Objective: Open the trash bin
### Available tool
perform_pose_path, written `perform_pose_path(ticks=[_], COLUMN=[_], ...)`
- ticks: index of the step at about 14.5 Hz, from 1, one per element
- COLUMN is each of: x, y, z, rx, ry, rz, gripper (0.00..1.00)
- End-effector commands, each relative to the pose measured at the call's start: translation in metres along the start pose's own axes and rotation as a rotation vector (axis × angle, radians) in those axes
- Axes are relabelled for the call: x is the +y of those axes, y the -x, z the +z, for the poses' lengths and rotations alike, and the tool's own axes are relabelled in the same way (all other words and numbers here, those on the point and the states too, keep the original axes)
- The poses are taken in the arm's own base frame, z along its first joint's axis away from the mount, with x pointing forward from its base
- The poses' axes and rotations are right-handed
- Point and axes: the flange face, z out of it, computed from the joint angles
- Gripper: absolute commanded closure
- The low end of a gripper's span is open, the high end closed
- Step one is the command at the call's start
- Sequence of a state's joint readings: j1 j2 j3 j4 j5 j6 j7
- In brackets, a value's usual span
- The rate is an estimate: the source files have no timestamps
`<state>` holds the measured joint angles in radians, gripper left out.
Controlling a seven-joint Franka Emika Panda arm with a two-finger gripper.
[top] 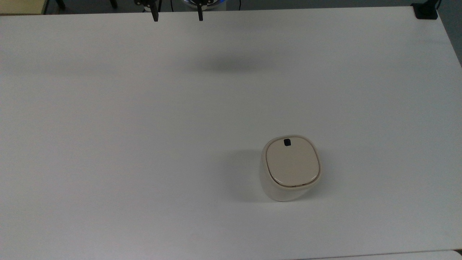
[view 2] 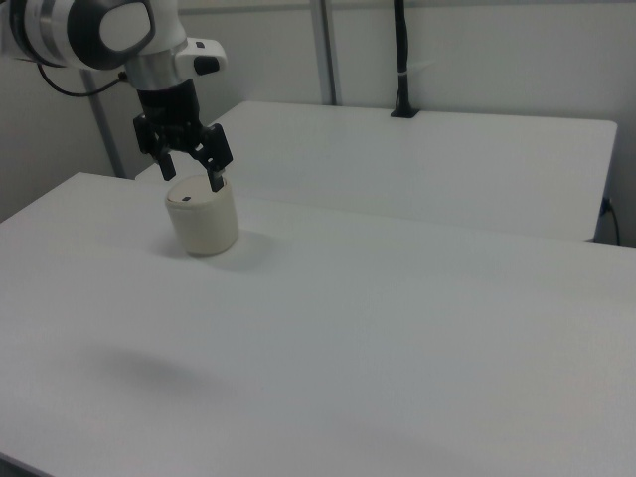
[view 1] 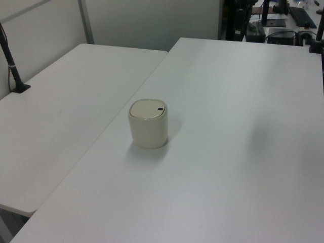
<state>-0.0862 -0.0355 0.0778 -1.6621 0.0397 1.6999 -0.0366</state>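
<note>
Trash bin [top: 290, 169], lid down, well apart from open claw [top: 177, 16]

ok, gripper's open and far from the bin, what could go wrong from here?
1. The black button is small and near the lid's edge; the open gripper may land on the lid beside it.
2. The trash bin stands loose on the table; an off-centre push might slide or tip it.

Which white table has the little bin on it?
The big table on the left view's right holds the bin. The other table beside it carries a black stand instead.
</note>
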Motion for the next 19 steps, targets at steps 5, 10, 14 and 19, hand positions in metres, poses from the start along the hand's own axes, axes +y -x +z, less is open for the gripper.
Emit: perform_pose_path(ticks=[5, 10, 14, 19], x=[-0.0062, -0.0062, -0.0045, -0.0041], y=[0.0016, 0.0018, 0.0018, 0.0016], z=[-0.0018, -0.0017, -0.0017, 0.0043], rx=[0.005, 0.004, 0.004, -0.008], ry=[0.013, 0.013, 0.013, 0.012], rz=[-0.029, -0.029, -0.036, -0.161], gripper=[0.00, 0.00, 0.00, 0.00])
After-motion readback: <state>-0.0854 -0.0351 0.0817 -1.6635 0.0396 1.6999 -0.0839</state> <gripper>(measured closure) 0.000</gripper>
